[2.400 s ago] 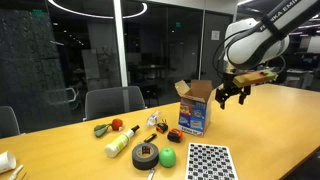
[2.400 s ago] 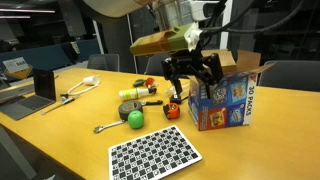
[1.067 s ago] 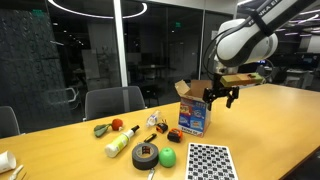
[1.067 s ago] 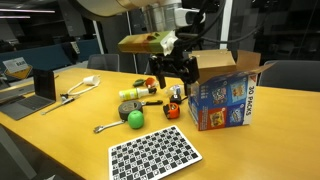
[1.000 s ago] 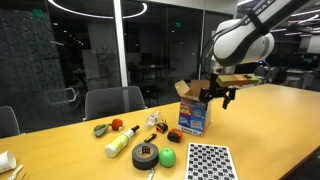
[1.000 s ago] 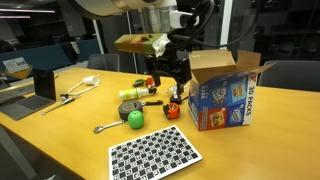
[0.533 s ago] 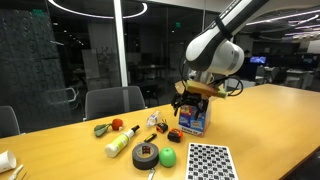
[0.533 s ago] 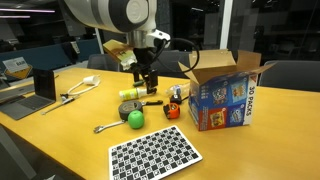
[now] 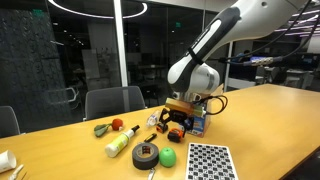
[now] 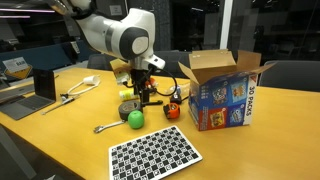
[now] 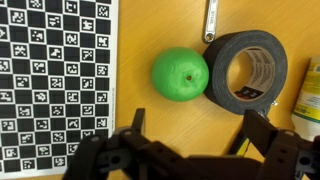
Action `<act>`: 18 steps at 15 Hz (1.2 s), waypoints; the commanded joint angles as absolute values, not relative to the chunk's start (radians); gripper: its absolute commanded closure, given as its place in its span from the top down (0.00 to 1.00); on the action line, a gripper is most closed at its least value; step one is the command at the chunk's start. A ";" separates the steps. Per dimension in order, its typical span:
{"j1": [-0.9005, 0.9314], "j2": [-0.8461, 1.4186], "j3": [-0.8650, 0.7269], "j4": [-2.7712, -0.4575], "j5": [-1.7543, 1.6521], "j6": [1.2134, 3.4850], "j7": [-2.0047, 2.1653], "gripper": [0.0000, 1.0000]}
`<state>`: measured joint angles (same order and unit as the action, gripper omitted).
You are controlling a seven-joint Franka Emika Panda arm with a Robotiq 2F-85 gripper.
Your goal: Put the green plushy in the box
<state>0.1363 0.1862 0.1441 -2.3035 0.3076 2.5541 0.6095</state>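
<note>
The green plushy [image 11: 180, 75] is a bright green ball lying on the wooden table, touching the black tape roll [image 11: 245, 70]. It shows in both exterior views [image 9: 168, 157] [image 10: 134, 117]. My gripper [image 11: 197, 125] is open and empty, hanging well above the table close to the plushy, its fingers apart; it also shows in both exterior views [image 9: 170, 126] [image 10: 141, 100]. The box [image 10: 226, 93] stands upright with its flaps open, to one side of the gripper; in an exterior view the arm hides most of the box [image 9: 198, 121].
A checkerboard sheet [image 11: 55, 80] [image 10: 155, 155] lies beside the plushy. A metal wrench [image 10: 108, 126], a pale yellow-green cylinder [image 9: 120, 142], an olive-and-red object [image 9: 103, 128] and a small orange tape measure [image 10: 172, 108] clutter the table. Chairs [image 9: 115, 100] stand behind it.
My gripper has swung from beside the box down and across to hang over the plushy and tape roll. The objects on the table have not moved.
</note>
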 commanded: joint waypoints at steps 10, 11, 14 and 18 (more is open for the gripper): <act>0.171 0.425 0.143 -2.069 0.406 2.312 0.660 1.00; 0.175 0.431 0.143 -2.065 0.402 2.300 0.656 1.00; 0.181 0.445 0.142 -2.063 0.405 2.282 0.651 1.00; 0.188 0.454 0.135 -2.073 0.390 2.294 0.641 1.00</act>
